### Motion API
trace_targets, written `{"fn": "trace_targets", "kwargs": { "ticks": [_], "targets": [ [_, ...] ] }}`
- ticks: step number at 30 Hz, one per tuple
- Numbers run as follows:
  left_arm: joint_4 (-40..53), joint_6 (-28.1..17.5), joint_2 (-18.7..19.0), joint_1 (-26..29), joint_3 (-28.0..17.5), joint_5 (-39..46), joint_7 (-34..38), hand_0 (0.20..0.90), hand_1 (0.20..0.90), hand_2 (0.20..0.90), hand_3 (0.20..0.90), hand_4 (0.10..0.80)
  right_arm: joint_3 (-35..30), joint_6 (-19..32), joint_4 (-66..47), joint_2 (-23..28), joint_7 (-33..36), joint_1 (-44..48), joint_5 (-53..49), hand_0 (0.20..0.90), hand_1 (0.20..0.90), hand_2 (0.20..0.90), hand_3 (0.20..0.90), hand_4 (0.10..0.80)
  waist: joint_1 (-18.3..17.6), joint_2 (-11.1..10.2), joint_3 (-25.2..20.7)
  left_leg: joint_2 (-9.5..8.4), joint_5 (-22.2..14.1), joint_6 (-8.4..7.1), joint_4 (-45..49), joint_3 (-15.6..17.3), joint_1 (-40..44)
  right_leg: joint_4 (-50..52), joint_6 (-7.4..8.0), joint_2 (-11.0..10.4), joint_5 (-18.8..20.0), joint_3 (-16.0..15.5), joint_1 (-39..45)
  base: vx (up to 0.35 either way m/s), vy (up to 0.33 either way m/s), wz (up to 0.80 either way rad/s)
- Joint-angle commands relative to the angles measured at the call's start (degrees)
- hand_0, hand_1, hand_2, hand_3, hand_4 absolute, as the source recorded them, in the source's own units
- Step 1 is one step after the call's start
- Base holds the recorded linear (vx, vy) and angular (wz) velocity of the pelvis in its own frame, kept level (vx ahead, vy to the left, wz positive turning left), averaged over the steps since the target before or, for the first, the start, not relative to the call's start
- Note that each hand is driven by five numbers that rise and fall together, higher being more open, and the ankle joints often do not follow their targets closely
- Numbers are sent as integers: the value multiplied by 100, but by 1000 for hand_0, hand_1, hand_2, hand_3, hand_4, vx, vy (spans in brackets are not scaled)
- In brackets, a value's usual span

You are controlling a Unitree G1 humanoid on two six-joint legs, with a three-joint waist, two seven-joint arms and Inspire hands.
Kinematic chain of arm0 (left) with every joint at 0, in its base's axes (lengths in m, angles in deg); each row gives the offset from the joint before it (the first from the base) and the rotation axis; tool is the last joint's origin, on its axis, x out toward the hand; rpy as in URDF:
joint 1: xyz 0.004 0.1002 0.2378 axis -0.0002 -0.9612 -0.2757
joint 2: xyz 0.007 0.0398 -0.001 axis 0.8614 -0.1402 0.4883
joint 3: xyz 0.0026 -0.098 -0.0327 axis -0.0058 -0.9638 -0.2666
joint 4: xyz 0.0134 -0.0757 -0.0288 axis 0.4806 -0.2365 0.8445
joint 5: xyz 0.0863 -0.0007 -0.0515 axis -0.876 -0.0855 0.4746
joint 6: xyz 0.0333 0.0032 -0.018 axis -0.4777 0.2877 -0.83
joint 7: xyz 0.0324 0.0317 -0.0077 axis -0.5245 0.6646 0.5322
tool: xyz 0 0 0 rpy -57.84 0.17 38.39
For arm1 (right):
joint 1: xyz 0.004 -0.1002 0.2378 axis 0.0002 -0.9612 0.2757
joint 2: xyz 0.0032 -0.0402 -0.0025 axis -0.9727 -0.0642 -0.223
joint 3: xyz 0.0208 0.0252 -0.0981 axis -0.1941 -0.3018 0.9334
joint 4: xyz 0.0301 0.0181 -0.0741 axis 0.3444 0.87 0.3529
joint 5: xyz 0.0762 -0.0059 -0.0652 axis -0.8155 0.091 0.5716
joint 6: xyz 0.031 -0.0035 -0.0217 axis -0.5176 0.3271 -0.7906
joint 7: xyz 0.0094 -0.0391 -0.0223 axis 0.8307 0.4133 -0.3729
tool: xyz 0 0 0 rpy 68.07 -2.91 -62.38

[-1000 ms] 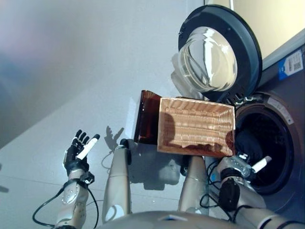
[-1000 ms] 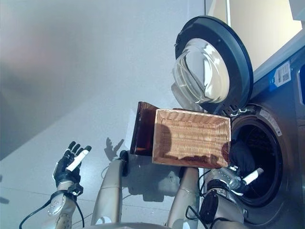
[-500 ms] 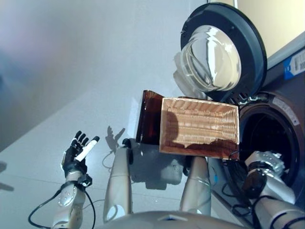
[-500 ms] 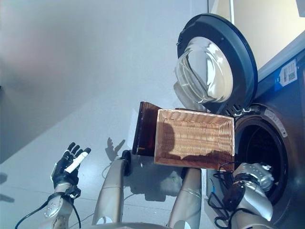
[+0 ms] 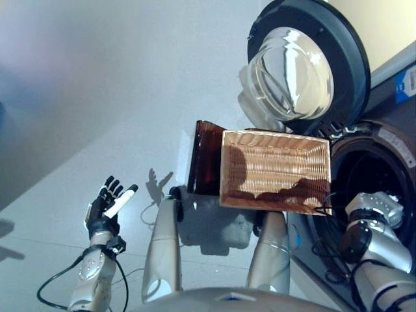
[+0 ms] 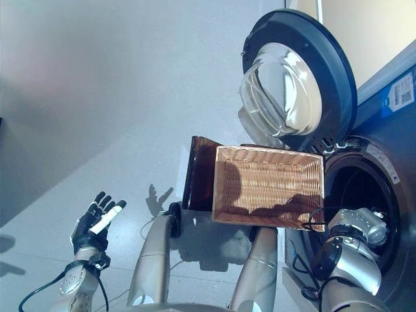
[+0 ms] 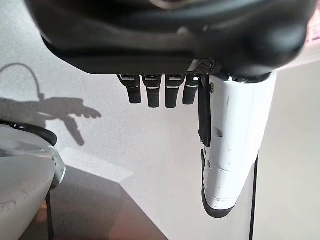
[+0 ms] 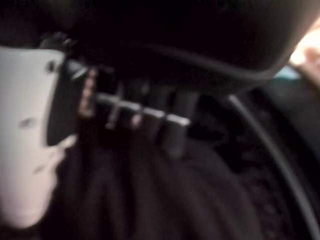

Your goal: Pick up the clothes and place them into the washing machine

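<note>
The washing machine (image 5: 396,130) stands at the right with its round door (image 5: 296,62) swung wide. My right arm (image 5: 377,224) reaches into the dark drum (image 5: 364,166), and the eye views hide its fingers. In the right wrist view my right hand (image 8: 172,132) has curled fingers and a white thumb, with dark clothes (image 8: 165,200) lying in folds just past them inside the drum. My left hand (image 5: 107,205) is held up open and empty at the lower left, over the floor. The wicker basket (image 5: 276,170) in front of me holds no clothes.
A dark brown box (image 5: 205,159) stands against the basket's left side. Grey floor (image 5: 97,97) spreads to the left. The door's glass bowl (image 6: 279,84) hangs above the basket's far edge.
My right hand went from the drum's mouth, where it carried dark cloth, deeper into the drum. The view shifted slightly. The left hand stayed put.
</note>
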Motion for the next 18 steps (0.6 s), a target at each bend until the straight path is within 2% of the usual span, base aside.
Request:
{"fn": "trace_targets", "kwargs": {
  "ticks": [1,11,18],
  "targets": [
    [333,-314,96,-38,-269,88,149,900,900,900,900,800,251,654,-514,355,-153,-102,690,900,900,900,900,800,-40,-55,-155,132,19,-67,-64,-155,104,-304,-90,-2,522,175,170,0,0,0],
    [331,-364,45,34,-270,131,130,900,900,900,900,800,369,549,-513,-226,-472,-184,486,900,900,900,900,800,-27,-63,-130,143,22,-55,-75,-141,165,-356,-93,21,547,179,221,0,0,0],
    [308,-428,22,106,-259,139,60,900,900,900,900,800,674,195,-525,-521,-929,-228,537,900,900,900,900,800,8,-90,-108,133,117,-42,-363,-87,401,-600,-75,-4,678,155,436,7,-2,-2]
  ]
}}
